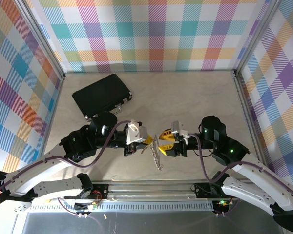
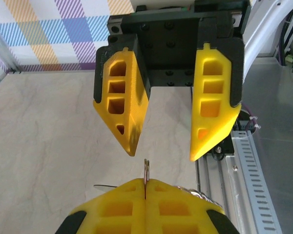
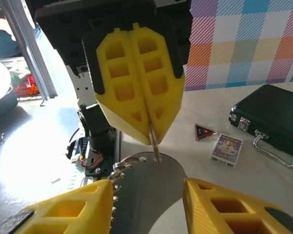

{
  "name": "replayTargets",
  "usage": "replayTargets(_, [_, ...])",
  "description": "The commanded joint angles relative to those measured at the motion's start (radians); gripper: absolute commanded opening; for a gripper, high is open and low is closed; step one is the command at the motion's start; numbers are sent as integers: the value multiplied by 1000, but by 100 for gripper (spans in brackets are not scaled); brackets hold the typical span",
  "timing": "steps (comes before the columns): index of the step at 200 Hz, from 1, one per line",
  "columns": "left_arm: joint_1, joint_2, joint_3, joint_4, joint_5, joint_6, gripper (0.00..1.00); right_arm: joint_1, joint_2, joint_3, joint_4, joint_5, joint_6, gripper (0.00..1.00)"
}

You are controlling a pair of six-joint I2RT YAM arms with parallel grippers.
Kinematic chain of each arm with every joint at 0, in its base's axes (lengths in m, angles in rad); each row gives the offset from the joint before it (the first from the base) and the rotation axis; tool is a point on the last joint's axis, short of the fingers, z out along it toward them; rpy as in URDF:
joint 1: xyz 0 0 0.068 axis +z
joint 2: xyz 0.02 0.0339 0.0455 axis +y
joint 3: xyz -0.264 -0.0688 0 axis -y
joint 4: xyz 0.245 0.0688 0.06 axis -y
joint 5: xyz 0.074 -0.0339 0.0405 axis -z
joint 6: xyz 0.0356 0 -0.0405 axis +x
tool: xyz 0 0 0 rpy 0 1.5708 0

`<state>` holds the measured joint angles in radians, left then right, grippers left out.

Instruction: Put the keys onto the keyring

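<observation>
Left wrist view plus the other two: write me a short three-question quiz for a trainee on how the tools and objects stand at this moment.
1. True or false: the left tool is shut on a thin metal piece that sticks out past its tips.
2. Pick one. In the left wrist view, the jaws of the right tool stand: A shut tight; B apart; C clamped on a card box.
3. Fill the gap: in the top view, the black case lies on the ____ arm's side.

Key: 1 true; 2 B; 3 left.
</observation>
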<state>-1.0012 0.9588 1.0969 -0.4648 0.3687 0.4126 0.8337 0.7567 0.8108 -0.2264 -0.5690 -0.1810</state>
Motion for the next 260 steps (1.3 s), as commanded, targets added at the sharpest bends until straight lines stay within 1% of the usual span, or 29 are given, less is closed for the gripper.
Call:
replayTargets(1, [-10, 3, 35, -59, -23, 18, 0, 35, 12, 48, -12, 52, -52, 42])
replayTargets(14, [-11, 6, 40, -70, -30, 17, 0, 54, 25, 56, -17, 73, -62, 42])
replayTargets(46, [-20, 12, 44, -99, -62, 23, 0, 82, 57, 69, -16, 115, -70, 32])
replayTargets(85, [-34, 15, 52, -133, -82, 27, 0, 108, 99, 82, -33, 167, -85, 32])
replayTargets(123, [-45, 11, 50, -140, -95, 32, 0, 124, 122, 91, -46, 176, -97, 27])
replayTargets(168, [-58, 19, 53, -150, -114, 36, 0, 141, 129, 90, -42, 179, -101, 16])
replayTargets(184, [-62, 17, 53, -149, -117, 35, 0, 145, 134, 91, -47, 187, -104, 10])
replayTargets(204, [-67, 15, 48, -139, -119, 33, 0, 150, 133, 91, -46, 196, -106, 0])
replayTargets(227, [-66, -7, 24, -93, -109, 9, 0, 152, 108, 69, -13, 211, -92, 0])
replayTargets(245, [-66, -66, -31, -5, -85, -26, 20, 150, 59, 19, 71, 184, -46, 0])
replayTargets(251, [-66, -98, -63, 37, -72, -41, 24, 151, 42, 5, 98, 174, -28, 0])
replayTargets(260, [-66, -150, -110, 110, -57, -71, 28, 151, 19, -16, 144, 160, 6, 0])
